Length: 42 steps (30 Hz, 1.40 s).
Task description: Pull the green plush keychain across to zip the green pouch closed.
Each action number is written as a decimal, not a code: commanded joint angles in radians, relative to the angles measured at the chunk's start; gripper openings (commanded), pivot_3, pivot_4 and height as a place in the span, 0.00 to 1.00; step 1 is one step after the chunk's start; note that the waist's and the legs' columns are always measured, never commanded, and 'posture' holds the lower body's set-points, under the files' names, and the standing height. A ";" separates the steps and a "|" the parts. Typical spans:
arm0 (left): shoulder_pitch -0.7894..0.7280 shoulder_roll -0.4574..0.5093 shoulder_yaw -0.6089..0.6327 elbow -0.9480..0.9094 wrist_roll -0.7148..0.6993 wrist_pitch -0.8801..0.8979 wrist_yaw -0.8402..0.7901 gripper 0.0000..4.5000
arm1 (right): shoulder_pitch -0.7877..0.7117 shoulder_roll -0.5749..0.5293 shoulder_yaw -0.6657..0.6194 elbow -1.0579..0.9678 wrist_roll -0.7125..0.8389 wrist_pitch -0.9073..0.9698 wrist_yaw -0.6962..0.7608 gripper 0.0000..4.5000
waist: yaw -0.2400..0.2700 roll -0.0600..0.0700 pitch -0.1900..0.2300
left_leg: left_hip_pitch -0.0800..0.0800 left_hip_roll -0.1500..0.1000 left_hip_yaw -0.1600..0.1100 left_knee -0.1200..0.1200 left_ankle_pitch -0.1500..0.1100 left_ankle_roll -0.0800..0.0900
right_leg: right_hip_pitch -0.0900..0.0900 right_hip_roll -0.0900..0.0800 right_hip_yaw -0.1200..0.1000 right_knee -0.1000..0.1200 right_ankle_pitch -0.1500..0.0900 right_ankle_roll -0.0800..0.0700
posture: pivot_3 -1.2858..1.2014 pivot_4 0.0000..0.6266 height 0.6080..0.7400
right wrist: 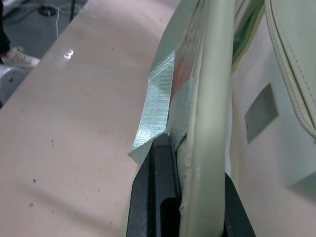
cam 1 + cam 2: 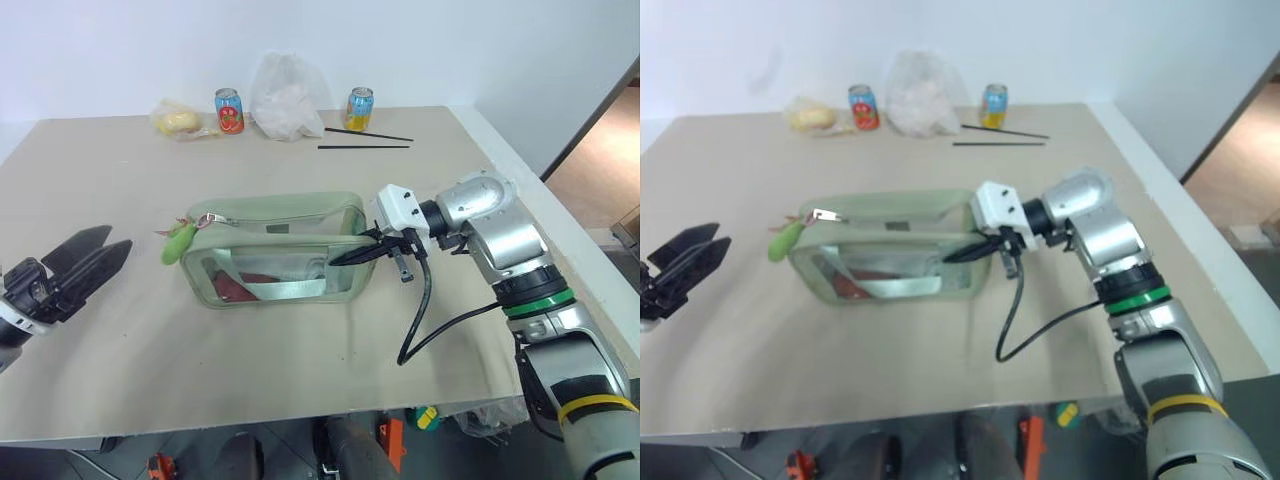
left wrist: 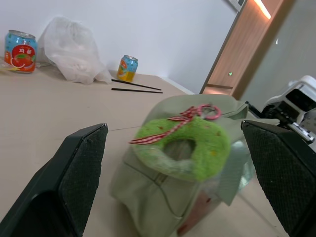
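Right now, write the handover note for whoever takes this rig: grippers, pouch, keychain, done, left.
Right gripper: shut on the green pouch, pinching its rim at the end nearest the right arm.
Left gripper: open, off the pouch's other end, touching nothing.
Green plush keychain: hangs at the pouch's left end on the zipper pull; the left wrist view has it between the open fingers, not yet gripped.
Pouch lies mid-table, clear window facing the robot.
Done: pouch braced.
Left: close the left gripper on the keychain and pull it across toward the right gripper to zip the pouch closed.

Silver arm (image 2: 500, 235), black tools (image 2: 355, 254)
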 commanded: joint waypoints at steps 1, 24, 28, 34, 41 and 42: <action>0.016 -0.010 0.006 -0.067 -0.049 0.018 0.027 1.00 | -0.036 0.034 -0.005 0.034 -0.009 -0.034 0.036 0.01 | -0.001 0.000 0.000 | 0.000 0.001 0.000 0.000 0.000 0.000 | 0.000 0.001 0.000 0.000 0.000 0.000 | 0.52 0.24 1.00; -0.131 -0.106 -0.136 0.054 -0.307 0.217 0.318 0.74 | 0.059 -0.034 -0.049 -0.150 0.013 0.083 -0.002 0.00 | 0.006 0.000 0.000 | 0.002 0.002 0.001 0.001 0.001 -0.001 | 0.000 0.005 0.001 0.002 0.002 -0.005 | 0.52 0.24 1.00; -0.119 -0.108 -0.159 0.024 -0.320 0.236 0.322 0.42 | 0.065 -0.041 -0.053 -0.165 0.017 0.098 -0.007 0.00 | 0.006 0.000 0.000 | 0.002 0.003 0.000 0.000 0.001 -0.001 | 0.000 0.005 0.001 0.002 0.002 -0.005 | 0.52 0.24 1.00; -0.134 -0.123 -0.164 0.028 -0.341 0.226 0.332 0.01 | 0.068 -0.044 -0.050 -0.167 0.011 0.096 -0.012 0.00 | 0.006 0.000 0.000 | 0.002 0.003 0.000 0.000 0.001 -0.001 | 0.000 0.007 0.000 0.002 0.002 -0.005 | 0.52 0.24 1.00; -0.255 -0.146 -0.169 -0.002 -0.406 0.192 0.380 0.01 | 0.066 -0.044 -0.043 -0.156 0.002 0.089 -0.012 0.00 | 0.012 -0.001 0.000 | 0.002 0.003 0.000 0.001 0.001 -0.001 | 0.001 0.008 0.000 0.002 0.002 -0.005 | 0.52 0.24 1.00; -0.286 -0.150 -0.174 -0.007 -0.423 0.187 0.396 0.01 | 0.064 -0.043 -0.042 -0.156 0.002 0.089 -0.012 0.00 | 0.013 -0.001 0.000 | 0.002 0.003 0.000 0.001 0.001 -0.001 | 0.001 0.008 0.000 0.002 0.002 -0.005 | 0.52 0.24 1.00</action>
